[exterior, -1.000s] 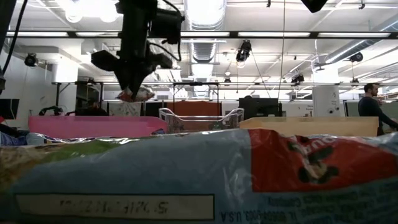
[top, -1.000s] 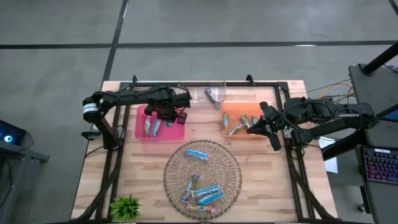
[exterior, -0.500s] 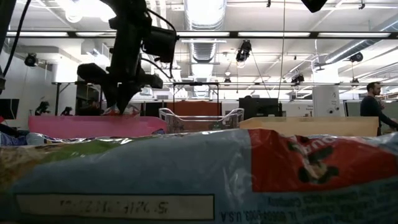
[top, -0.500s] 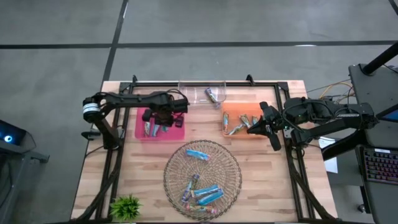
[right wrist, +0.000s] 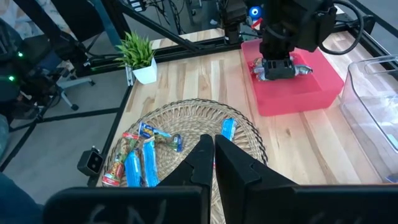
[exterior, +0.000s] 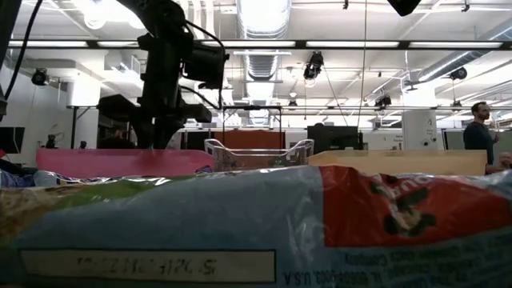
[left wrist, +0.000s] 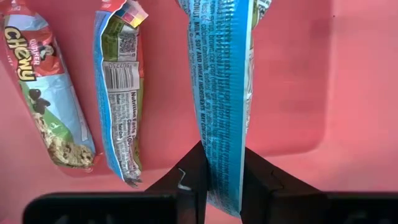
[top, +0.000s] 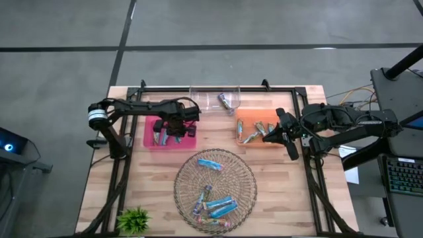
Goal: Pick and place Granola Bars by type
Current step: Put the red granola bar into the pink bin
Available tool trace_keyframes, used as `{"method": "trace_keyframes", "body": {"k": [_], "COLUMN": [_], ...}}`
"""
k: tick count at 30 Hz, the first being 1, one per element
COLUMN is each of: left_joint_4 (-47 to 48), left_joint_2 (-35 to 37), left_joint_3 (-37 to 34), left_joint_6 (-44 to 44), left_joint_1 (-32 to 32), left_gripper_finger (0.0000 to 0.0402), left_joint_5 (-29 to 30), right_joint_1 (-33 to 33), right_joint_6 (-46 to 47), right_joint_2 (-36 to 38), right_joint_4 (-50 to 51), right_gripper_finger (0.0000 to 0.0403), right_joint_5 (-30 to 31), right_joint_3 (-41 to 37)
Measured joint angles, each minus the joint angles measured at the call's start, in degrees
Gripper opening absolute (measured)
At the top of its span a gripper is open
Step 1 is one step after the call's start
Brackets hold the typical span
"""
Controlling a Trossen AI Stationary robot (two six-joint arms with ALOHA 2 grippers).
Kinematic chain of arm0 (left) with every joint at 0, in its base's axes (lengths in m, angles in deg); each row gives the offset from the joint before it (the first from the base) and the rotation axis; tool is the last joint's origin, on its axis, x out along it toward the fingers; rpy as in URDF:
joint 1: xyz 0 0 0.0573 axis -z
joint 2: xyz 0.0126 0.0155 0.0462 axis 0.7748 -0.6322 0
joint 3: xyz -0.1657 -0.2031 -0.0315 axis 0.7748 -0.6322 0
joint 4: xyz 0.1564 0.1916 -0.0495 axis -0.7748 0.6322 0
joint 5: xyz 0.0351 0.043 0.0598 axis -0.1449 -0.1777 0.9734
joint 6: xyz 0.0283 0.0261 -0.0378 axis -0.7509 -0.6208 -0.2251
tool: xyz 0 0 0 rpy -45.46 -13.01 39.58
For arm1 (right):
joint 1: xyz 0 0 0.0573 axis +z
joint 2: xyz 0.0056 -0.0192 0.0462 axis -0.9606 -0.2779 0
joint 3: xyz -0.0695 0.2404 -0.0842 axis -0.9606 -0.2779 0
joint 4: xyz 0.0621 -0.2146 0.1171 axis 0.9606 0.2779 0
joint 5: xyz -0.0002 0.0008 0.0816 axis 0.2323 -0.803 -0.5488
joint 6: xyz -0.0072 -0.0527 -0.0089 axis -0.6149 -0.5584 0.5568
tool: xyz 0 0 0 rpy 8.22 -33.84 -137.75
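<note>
My left gripper (top: 170,125) is down inside the pink tray (top: 190,141), shut on a blue-wrapped granola bar (left wrist: 224,93). Two more bars (left wrist: 46,106) (left wrist: 121,93) lie flat on the tray floor beside it. In the low view its fingers (exterior: 156,140) are sunk behind the pink tray's rim (exterior: 120,162). My right gripper (top: 268,135) hovers shut at the near right of the orange tray (top: 246,118), which holds several bars. The wicker basket (top: 185,192) holds more blue bars. My left gripper pinches the blue bar near one end (left wrist: 222,163) between its two fingers (left wrist: 193,171). The fingers come from above, pointing down, one on each side of the wrapper and across its length. The bar stretches away from the fingers over the tray floor; whether it touches the floor, I cannot tell.
A clear bin (top: 215,99) with one bar stands at the far edge between the trays. A small green plant (top: 133,218) sits at the near left corner. A black frame (top: 125,165) runs around the table. One wrapped bar (exterior: 256,224) lies right against the low camera.
My left gripper has gone down with the blue bar, from above the pink tray's rim into the tray, rolling its wrist a little. It stays shut on the bar.
</note>
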Motion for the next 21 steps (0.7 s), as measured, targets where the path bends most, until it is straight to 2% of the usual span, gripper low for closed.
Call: {"method": "trace_keyframes", "body": {"k": [21], "left_joint_4": [-0.44], "left_joint_2": [0.0], "left_joint_3": [0.12], "left_joint_6": [0.03], "left_joint_1": [0.0], "left_gripper_finger": [0.0046], "left_joint_5": [-0.02], "right_joint_1": [0.02], "right_joint_6": [-0.35], "right_joint_2": [0.0], "right_joint_4": [0.0], "right_gripper_finger": [0.0008], "right_joint_5": [0.0], "right_joint_3": [0.0]}}
